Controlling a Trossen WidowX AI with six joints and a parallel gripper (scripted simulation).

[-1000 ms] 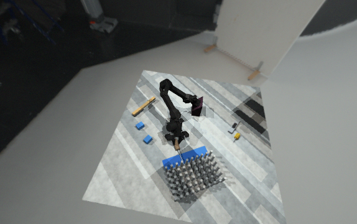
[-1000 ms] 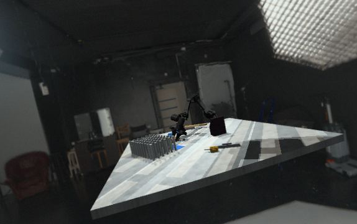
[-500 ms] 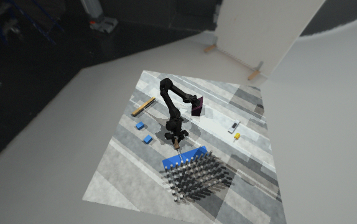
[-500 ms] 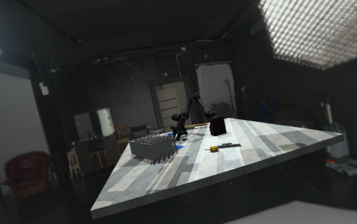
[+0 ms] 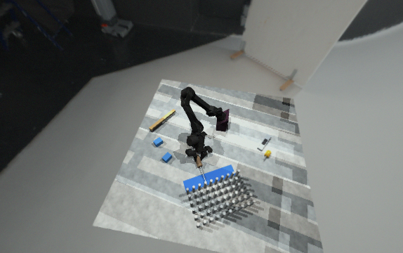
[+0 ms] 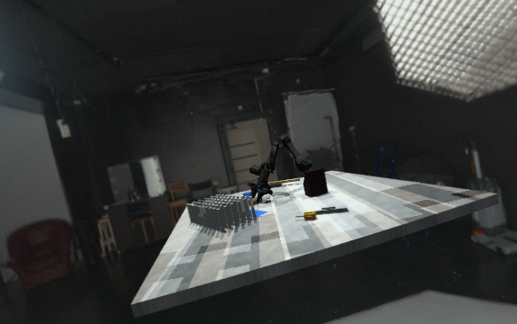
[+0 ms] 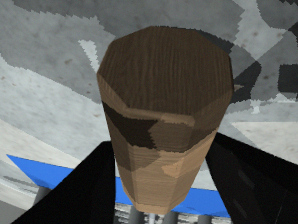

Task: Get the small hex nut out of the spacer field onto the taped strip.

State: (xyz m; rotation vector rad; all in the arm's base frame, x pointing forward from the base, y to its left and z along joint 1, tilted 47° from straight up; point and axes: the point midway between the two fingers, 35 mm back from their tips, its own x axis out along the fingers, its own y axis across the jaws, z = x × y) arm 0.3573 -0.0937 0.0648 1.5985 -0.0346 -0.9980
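Observation:
My gripper (image 5: 199,159) (image 7: 158,145) is shut on the wooden handle (image 5: 199,162) (image 7: 165,135) of a tool. The tool's thin metal shaft (image 5: 202,173) runs from the handle across the blue taped strip (image 5: 225,171) (image 6: 259,213) (image 7: 30,168) to the front row of the spacers. Its far end is hidden or too small to tell. The metal spacers (image 5: 219,197) (image 6: 220,211) stand upright in rows behind the strip. The gripper is in front of the strip, outside the field. I cannot make out the hex nut in any view.
Two blue blocks (image 5: 158,142) (image 5: 166,157) and a long yellow bar (image 5: 162,120) lie left of the arm in the top view. A yellow-handled screwdriver (image 5: 267,154) (image 6: 310,215) and a grey-and-black tool (image 5: 264,143) (image 6: 333,211) lie to the right. The arm's dark base (image 5: 222,121) (image 6: 315,182) stands at the back.

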